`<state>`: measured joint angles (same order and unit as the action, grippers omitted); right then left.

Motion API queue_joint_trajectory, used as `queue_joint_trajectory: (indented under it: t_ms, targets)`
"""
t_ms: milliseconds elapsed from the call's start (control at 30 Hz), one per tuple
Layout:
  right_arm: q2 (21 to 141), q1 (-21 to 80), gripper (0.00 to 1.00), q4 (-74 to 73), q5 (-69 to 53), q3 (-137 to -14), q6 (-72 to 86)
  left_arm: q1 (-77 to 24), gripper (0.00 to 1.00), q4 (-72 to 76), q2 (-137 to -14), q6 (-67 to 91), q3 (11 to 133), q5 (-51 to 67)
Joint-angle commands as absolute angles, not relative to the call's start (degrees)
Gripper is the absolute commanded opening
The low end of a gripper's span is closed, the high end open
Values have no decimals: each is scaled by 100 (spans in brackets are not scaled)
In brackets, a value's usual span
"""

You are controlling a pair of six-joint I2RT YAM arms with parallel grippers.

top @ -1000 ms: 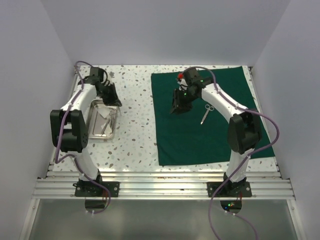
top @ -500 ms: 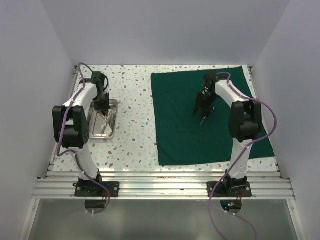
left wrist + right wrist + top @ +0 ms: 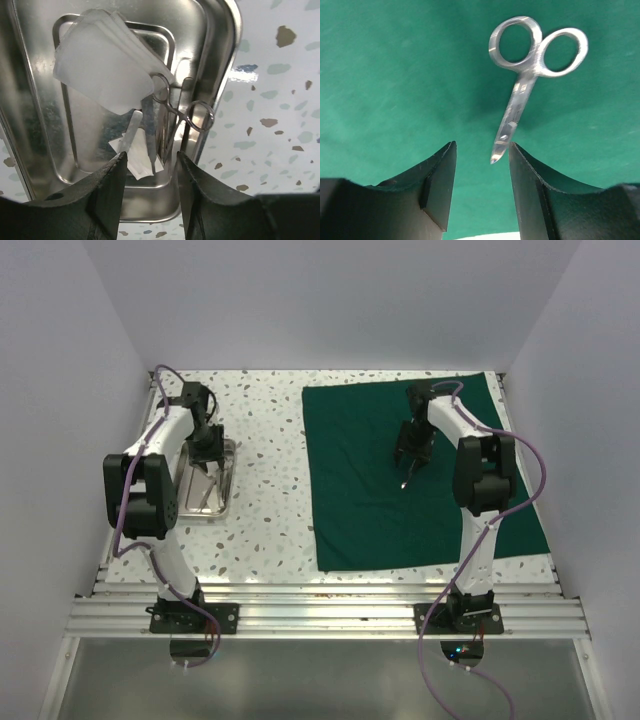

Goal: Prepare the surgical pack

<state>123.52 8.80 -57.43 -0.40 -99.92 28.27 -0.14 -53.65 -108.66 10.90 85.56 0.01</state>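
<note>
The dark green drape [image 3: 360,500] lies flat on the right half of the table. One pair of steel scissors [image 3: 530,75] lies on it, the tip pointing at my right gripper [image 3: 482,155], which is open and empty just above the cloth; the top view shows this gripper [image 3: 410,455] over the scissors [image 3: 404,481]. The steel tray [image 3: 205,516] sits at the left. In the left wrist view it [image 3: 30,100] holds white gauze [image 3: 100,70] and steel scissor-like instruments [image 3: 175,120]. My left gripper [image 3: 150,170] hangs open and empty over the tray.
The speckled tabletop [image 3: 265,490] separates tray and drape. White walls enclose the table at the left, back and right. The drape's right edge reaches the table's right side [image 3: 530,520].
My right gripper has swung right across the drape to the scissors. My left gripper has moved from beyond the tray's far corner to over the tray.
</note>
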Motion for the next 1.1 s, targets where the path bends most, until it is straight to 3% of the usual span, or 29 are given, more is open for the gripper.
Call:
queue_joint_trajectory:
  t_ms: [0,433,933,1067]
  targets:
    - [12436,817,49,-5871,457,-10195,2997,-44,49,-5186,-10267,1169,8543,500]
    - [12999,809,44,-5783,659,-10494,3023,-88,49,-4948,-10125,1318,8464,1388]
    - [12709,800,0,-6055,809,-10792,3050,-88,49,-4966,-10072,1397,8587,1634]
    - [12482,800,0,-6117,625,-10942,2875,-79,52,-4581,-9958,1590,8499,2318]
